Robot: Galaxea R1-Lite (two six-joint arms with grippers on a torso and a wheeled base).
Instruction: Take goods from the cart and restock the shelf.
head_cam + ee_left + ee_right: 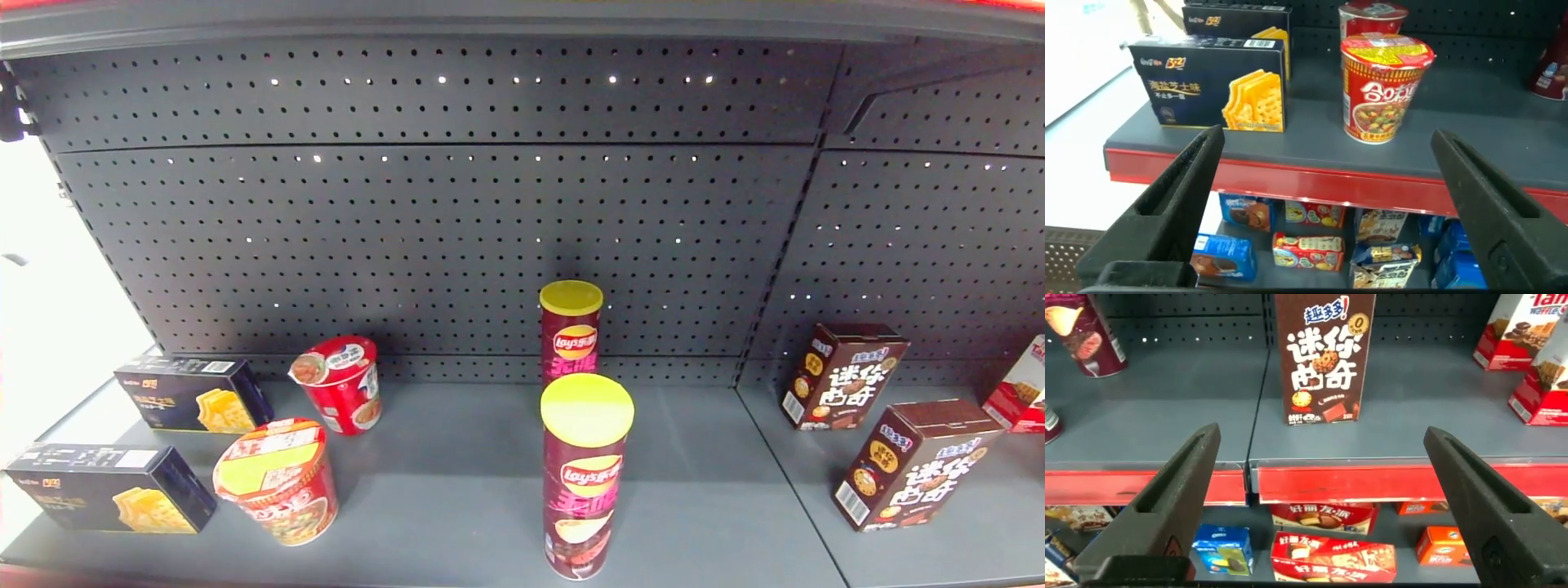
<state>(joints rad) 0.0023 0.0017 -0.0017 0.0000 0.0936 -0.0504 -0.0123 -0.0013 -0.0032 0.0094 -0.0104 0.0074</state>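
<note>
Goods already standing on shelf (457,490), spread thin across head view: two dark cracker boxes (110,488) at lower left, two red noodle cups (277,482) just right of them, two tall chip cans (585,474) one behind the other at centre, brown cookie boxes (914,464) at lower right past the divider, red box (1019,396) cut by right edge. Wide bare gaps between the groups, so restocking judged barely begun. Left gripper (1327,137) splayed wide and holding nothing, out in front of red shelf lip (1290,175), facing the nearer noodle cup and cracker box. Right gripper (1321,433) likewise spread and empty, facing a cookie box. Nothing in hand to place yet; next probably a turn toward the cart for a fresh item. Risks from here: front chip can tall, narrow and near the shelf edge, easily tipped by an arm coming in low; rear noodle cup upright, but liable to tip if nudged; chance of snagging the shelf lip with fingers this far apart; mixed rows from a placement into the wrong group
</note>
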